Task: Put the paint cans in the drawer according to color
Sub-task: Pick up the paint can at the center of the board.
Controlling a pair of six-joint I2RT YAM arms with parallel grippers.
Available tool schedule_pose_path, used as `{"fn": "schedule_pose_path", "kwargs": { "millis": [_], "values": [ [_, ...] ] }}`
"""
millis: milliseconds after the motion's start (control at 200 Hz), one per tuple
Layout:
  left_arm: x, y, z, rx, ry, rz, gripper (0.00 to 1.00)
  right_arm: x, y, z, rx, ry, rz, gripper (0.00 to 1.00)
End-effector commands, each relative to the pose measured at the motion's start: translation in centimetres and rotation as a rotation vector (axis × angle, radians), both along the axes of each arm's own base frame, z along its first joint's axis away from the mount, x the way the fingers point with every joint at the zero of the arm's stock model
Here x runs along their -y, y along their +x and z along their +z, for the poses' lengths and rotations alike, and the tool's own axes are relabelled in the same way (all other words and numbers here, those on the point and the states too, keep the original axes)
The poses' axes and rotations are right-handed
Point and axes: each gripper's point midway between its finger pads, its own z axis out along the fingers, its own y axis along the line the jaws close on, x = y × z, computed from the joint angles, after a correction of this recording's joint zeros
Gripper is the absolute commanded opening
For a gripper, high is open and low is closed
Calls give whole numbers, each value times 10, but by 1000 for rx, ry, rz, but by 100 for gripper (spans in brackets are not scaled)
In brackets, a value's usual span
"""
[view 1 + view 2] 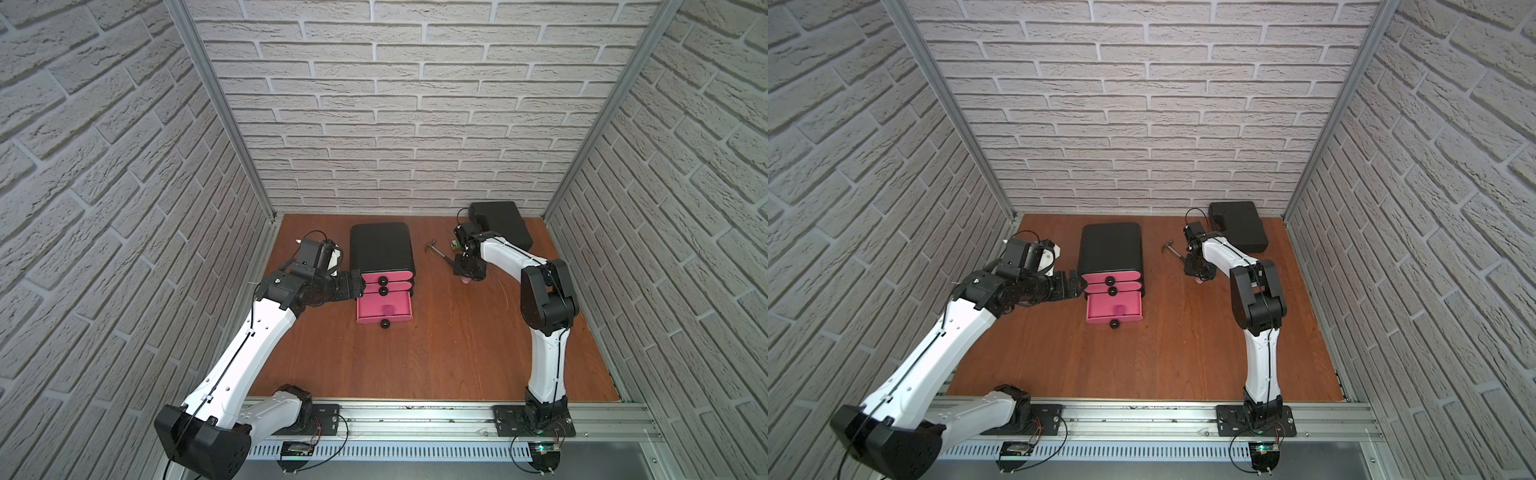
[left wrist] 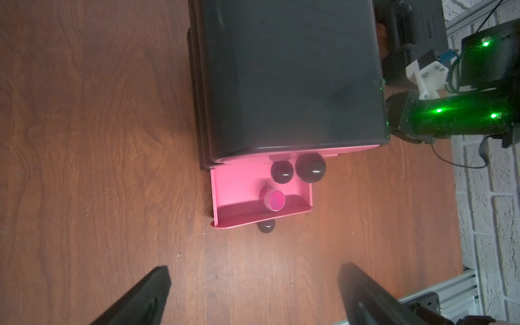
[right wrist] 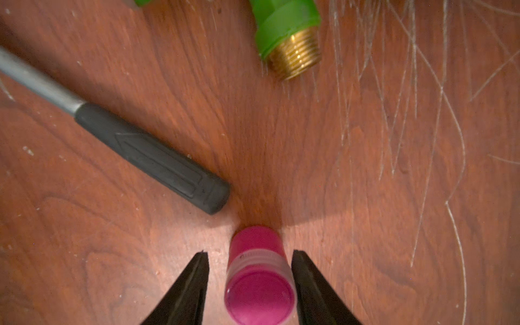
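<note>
wood-grain table (image 1: 436,353). right of the chest (image 1: 380,249), by a hammer handle (image 3: 152,157), a pink paint jar (image 3: 259,281) sits between the right gripper's (image 3: 251,252) parted fingers, not yet pinched. likely light, rigid, slick plastic: squeeze its round sides. left gripper (image 2: 253,268) spread, empty.

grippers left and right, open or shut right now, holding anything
Left gripper: open, empty.
Right gripper: open, fingers either side of the magenta paint can, not gripping it yet.
</note>
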Motion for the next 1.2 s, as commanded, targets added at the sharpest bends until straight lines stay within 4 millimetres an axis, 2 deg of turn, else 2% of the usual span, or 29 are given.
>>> {"fn": "schedule_pose_path", "kwargs": {
  "millis": [0,215,365,380,450,575,725,805,1065,1195],
  "values": [
    [-4,2,13,35,5,15,98,5,-5,-2,-10,-6,-14,50],
    [-9,0,14,33,21,29,99,6,-9,5,0,-12,-2,37],
    [-19,0,11,30,42,69,99,8,-24,16,9,-3,19,30],
    [-20,0,11,31,44,74,99,7,-24,27,34,4,20,29],
    [-24,1,10,29,39,97,98,6,-35,35,44,15,33,28],
    [-31,2,4,17,36,125,99,-7,-53,48,78,38,96,27],
    [-52,3,-10,-40,31,198,99,-26,-78,61,126,56,169,26],
    [-61,4,-12,-50,12,228,99,-43,-90,68,154,66,228,26],
    [-79,2,-26,-123,-59,324,99,-134,-125,98,266,99,547,26],
    [-84,-3,-35,-156,-88,361,99,-175,-140,105,299,102,712,26]
  ]
}}
